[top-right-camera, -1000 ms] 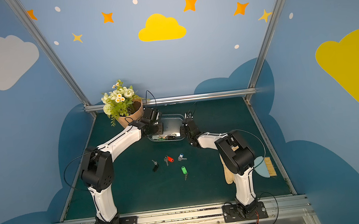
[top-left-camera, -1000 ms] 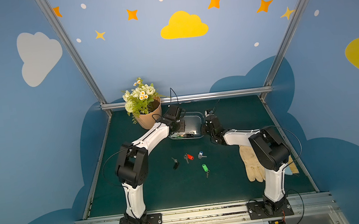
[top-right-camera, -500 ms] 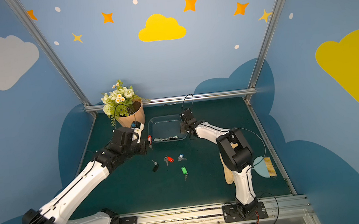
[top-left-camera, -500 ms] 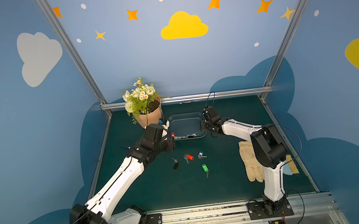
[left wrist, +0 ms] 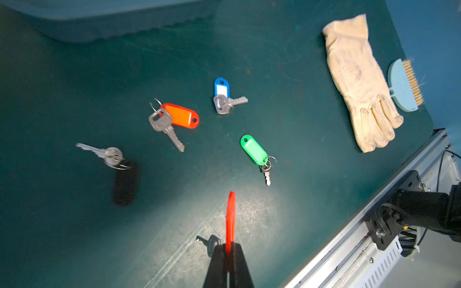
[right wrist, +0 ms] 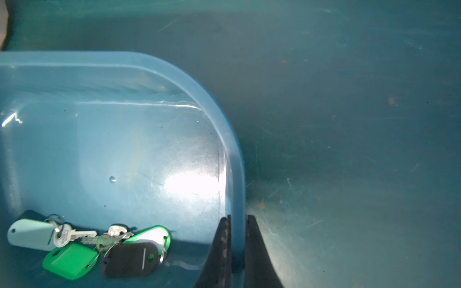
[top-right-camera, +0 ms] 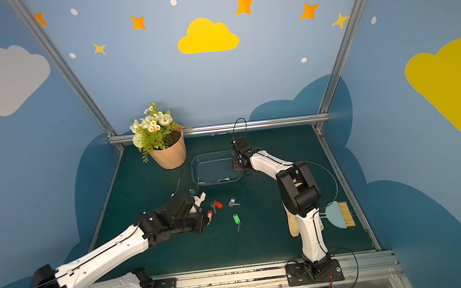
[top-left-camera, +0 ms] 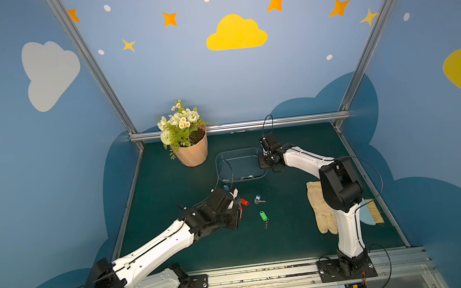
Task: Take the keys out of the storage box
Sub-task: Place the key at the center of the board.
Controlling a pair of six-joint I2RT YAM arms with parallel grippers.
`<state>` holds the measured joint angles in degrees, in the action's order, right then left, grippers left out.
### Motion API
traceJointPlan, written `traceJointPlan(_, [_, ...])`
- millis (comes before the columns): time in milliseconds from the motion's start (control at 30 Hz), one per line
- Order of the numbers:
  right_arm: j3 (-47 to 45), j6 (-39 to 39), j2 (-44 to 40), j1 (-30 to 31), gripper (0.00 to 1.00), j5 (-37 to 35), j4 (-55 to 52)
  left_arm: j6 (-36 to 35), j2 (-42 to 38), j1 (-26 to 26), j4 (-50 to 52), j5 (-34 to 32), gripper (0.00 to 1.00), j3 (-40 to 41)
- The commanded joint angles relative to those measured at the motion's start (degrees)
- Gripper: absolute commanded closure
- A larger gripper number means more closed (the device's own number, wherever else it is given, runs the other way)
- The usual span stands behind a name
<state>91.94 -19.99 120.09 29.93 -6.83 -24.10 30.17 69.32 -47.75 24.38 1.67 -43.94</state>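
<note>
Roughly halfway, by count. Four keys (left wrist: 180, 116) out on mat (left wrist: 74, 87): black, orange, blue, green tags. Fifth, red-tag key (left wrist: 230, 217), clamped edge-on in left gripper (left wrist: 228, 245) over mat, not yet released. Meanwhile right gripper (right wrist: 237, 222) pinched shut on box (right wrist: 234, 159) rim, near corner. Left in box: cluster (right wrist: 87, 245) of seemingly four tags; overlap hinders firm count. Outstanding: release held key, clear cluster.

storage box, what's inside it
Keys lie against one wall: whitish tag, green tags, black fob. They overlap, hiding the count; the right pincer gripping the storage box rim covers some floor.
</note>
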Motion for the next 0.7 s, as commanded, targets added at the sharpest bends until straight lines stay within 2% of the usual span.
traceJointPlan(0, [1.90, 1.48, 1.70, -0.19, 1.00, 1.85, -3.35, 4.37, 5.11, -1.17, -5.39, 2.82, 0.97, 1.02])
traceJointPlan(133, [3.24, 1.71, 2.37, -0.58, 1.00, 2.72, -4.50, 6.00, 12.23, -1.67, -6.90, 5.44, 0.97, -0.60])
traceJointPlan(300, [3.64, 2.06, 2.34, -0.76, 1.00, 3.56, -4.82, 6.42, 15.46, -1.77, -6.87, 5.97, 0.97, -1.15])
traceJointPlan(333, [3.61, 2.11, 2.34, -0.80, 1.00, 3.66, -4.82, 6.38, 15.64, -1.82, -6.43, 5.50, 0.96, -1.38])
traceJointPlan(400, [3.67, 2.09, 2.51, -0.76, 1.00, 3.84, -4.90, 6.09, 16.31, -1.61, -5.98, 4.97, 0.85, -1.67])
traceJointPlan(600, [3.42, 2.23, 2.60, -0.89, 1.00, 4.61, -4.99, 6.15, 17.99, 0.25, -3.74, 3.07, 0.75, -3.34])
traceJointPlan(667, [3.26, 2.31, 2.56, -0.91, 1.00, 4.72, -4.98, 5.96, 17.50, 1.40, -3.76, 3.23, 0.64, -3.34])
